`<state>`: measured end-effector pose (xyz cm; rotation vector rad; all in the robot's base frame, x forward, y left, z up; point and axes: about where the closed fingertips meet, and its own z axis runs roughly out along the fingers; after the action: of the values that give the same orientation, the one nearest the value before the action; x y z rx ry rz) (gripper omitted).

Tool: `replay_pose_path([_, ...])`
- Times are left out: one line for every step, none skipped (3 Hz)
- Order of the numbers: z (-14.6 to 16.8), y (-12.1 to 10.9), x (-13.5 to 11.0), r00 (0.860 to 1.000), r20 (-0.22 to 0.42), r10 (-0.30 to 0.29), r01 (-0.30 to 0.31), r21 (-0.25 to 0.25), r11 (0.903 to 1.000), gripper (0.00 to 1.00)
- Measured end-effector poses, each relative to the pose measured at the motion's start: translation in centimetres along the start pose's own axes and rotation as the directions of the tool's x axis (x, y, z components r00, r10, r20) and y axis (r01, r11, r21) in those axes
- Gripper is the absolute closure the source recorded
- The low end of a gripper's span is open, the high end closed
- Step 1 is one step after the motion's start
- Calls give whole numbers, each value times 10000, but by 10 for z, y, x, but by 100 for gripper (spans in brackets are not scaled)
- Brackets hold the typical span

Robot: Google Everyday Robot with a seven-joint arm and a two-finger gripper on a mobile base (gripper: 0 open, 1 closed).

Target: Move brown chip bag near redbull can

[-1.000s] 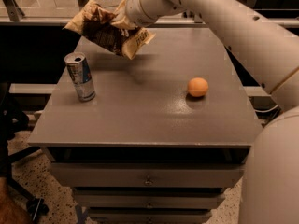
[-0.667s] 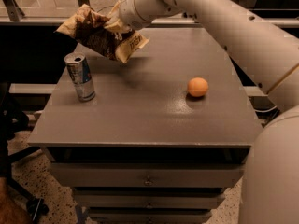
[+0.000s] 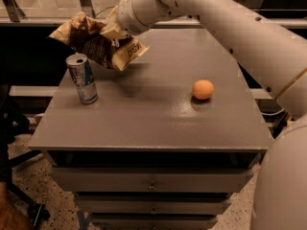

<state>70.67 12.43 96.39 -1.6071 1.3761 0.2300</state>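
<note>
1. The brown chip bag (image 3: pixel 93 42) is in the air over the back-left part of the desk (image 3: pixel 158 119), not touching the top.
2. Its long axis slants from upper left to lower right. One crumpled pale-yellow end points up and left past the desk's edge. The other yellow corner points down and right towards the middle of the desk.
3. The tool (image 3: pixel 112 28) is at the bag's upper edge, partly hidden by foil. It is clamped on the bag, which is bunched there and hangs from it.
4. The white arm (image 3: pixel 216 18) reaches in from the right across the back of the desk.
5. The redbull can (image 3: pixel 82 78) stands upright near the desk's left edge, its open metal top facing up. The bag's lower edge is just above and to the right of the can's top, close but apart from it.
6. Compared with a second ago, the bag and tool have moved left and lower, so the gap to the can is smaller. The bag's slant is about the same.
7. The can and the orange fruit (image 3: pixel 203 89), well to the right, have not shifted.
8. Dark lettering shows on the bag's lower-right yellow corner, but it cannot be read. The can shows blue and silver panels with no legible writing.
</note>
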Motion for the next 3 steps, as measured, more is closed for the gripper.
replay_pose_path([-1, 16, -1, 9987, -16, 503, -503, -285, 9983, 100])
replay_pose_path([-1, 26, 4, 9961, -36, 878, -879, -412, 9953, 100])
replay_pose_path([-5, 36, 10, 9917, -71, 1287, -1289, -416, 9908, 100])
